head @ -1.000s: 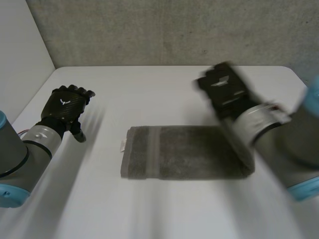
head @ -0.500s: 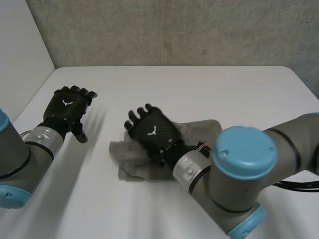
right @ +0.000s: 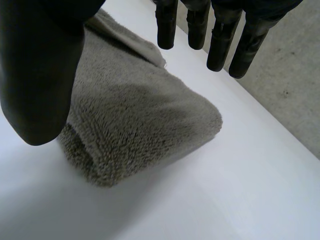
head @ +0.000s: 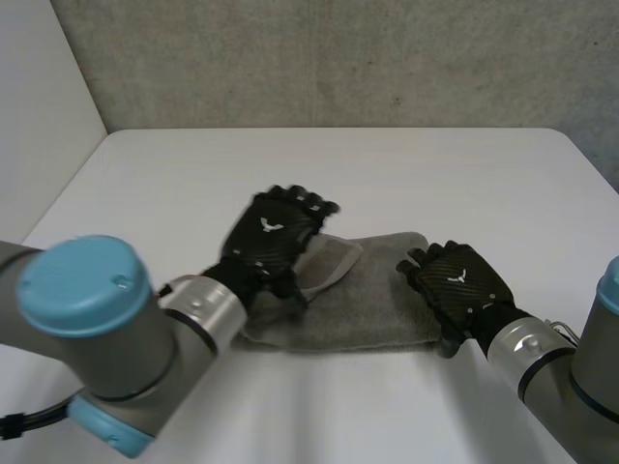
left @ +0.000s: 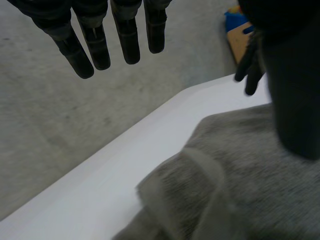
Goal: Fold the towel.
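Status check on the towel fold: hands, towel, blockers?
Left hand open, over the towel's left end. Right hand open, at its right end. Towel folded on the table, left-end flap rumpled. Nothing blocking.

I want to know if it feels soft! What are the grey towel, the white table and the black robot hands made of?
The towel looks like terry cloth, maybe cotton: its surface is fuzzy with thick pile. The table looks smooth and matte, either painted board or plastic. The left robot hand and right robot hand have hard black shells with a faint weave, perhaps carbon fibre.
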Motion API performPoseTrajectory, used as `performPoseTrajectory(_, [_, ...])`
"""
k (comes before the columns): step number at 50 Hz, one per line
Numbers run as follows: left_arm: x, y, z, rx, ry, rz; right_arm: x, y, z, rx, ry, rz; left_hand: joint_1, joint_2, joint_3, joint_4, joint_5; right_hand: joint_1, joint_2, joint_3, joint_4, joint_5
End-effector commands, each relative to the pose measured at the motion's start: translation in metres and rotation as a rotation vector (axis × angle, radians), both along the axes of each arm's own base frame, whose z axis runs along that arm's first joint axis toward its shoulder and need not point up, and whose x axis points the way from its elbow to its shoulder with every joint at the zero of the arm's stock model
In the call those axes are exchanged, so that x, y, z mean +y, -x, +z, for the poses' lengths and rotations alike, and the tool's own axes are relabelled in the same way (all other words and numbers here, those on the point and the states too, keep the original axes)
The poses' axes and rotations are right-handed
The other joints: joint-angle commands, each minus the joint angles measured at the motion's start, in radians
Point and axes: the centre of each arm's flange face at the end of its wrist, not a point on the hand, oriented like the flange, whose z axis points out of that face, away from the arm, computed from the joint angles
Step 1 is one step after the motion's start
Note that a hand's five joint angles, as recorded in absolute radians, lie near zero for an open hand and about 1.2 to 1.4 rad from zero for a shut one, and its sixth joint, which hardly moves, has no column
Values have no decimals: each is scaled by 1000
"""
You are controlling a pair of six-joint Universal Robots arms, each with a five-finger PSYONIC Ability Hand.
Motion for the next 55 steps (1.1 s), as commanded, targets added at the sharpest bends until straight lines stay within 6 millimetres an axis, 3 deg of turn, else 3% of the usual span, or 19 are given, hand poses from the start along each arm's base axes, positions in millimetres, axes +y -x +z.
performPoseTrajectory(1, [-7, 31, -25, -21, -24, -9, -1, 2, -5, -3, -11, 7, -37, -30, -20, -34, -187, 53, 43, 40, 30, 51])
performPoseTrajectory(9, [-24, 31, -55, -94, -97, 67, -3, 2, -16, 3, -25, 3, -25, -18, -8, -22, -175, 126, 116, 113, 103, 124])
performPoseTrajectory(15, [-48, 16, -56, -96, -91, 195, -2, -1, -25, 10, -38, 8, -2, 6, 16, 1, -152, 203, 193, 190, 180, 201])
performPoseTrajectory(21, [-59, 8, -55, -97, -75, 301, -4, -2, -31, 15, -39, 3, 19, 26, 36, 22, -131, 323, 313, 311, 300, 321])
performPoseTrajectory(28, [-68, -7, -55, -121, -61, 473, -16, 4, -39, 53, -16, -97, 19, 26, 36, 22, -131, 721, 712, 709, 699, 719])
performPoseTrajectory(38, [-57, -12, -46, -124, -52, 512, -17, 6, -36, 89, 17, -107, 16, 23, 33, 19, -134, 1142, 1132, 1129, 1119, 1140])
performPoseTrajectory(48, [-43, -15, -46, -138, -70, 492, -17, 7, -26, 124, 64, -92, 10, 17, 27, 13, -140, 1162, 1152, 1149, 1139, 1160])
performPoseTrajectory(51, [-38, -18, -43, -140, -73, 490, -19, 5, -12, 146, 133, -77, 4, 12, 22, 7, -146, 1162, 1152, 1149, 1139, 1160])
performPoseTrajectory(55, [-32, -26, -25, -113, -52, 496, -21, -8, 19, 190, 299, -20, -7, 0, 10, -5, -158, 1162, 1152, 1149, 1139, 1160])
